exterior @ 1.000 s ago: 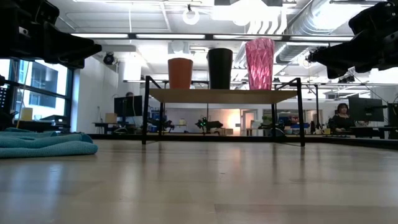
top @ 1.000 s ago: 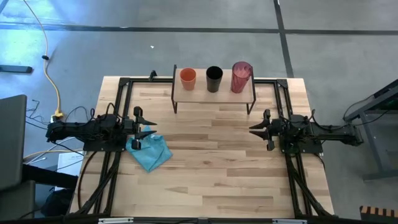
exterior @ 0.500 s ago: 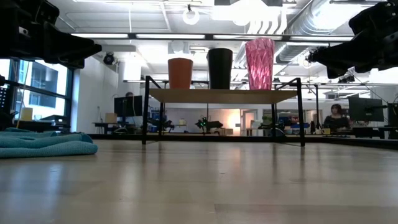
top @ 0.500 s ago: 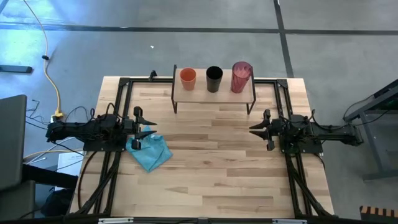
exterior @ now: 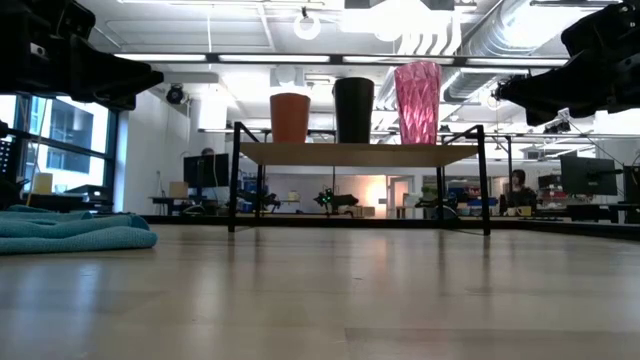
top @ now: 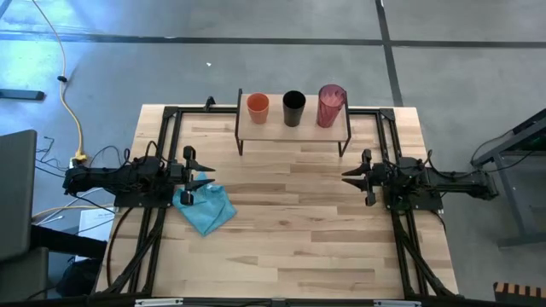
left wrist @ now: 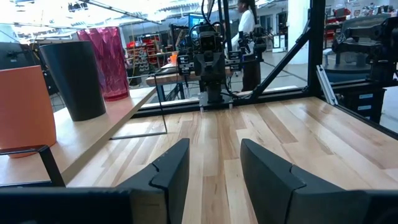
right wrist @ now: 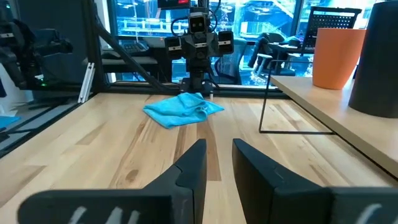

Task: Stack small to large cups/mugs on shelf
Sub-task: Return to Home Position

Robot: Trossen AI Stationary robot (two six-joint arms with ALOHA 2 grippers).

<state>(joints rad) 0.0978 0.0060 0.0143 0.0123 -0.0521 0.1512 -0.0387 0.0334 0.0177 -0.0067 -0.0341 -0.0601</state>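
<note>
The left gripper (top: 205, 175) hangs over the table (top: 299, 247) in front of the shelf (top: 293, 134) and out past its left end, fingers apart around nothing. A blue cloth (top: 206, 209) lies partly under it, farther from the shelf. On the shelf stand, left to right, the orange cup (top: 258, 107), the black cup (top: 293, 108) and the pink-red tumbler (top: 331, 105), all upright, apart, and set back from the board's front edge. What they hold cannot be told. The right gripper (top: 348, 176) waits in front of the shelf's right end, fingers slightly parted and empty. Bare wood runs between the two grippers, in front of the shelf. The low view shows the cup heights rising rightward and a person (exterior: 517, 190) in the room behind the shelf.
</note>
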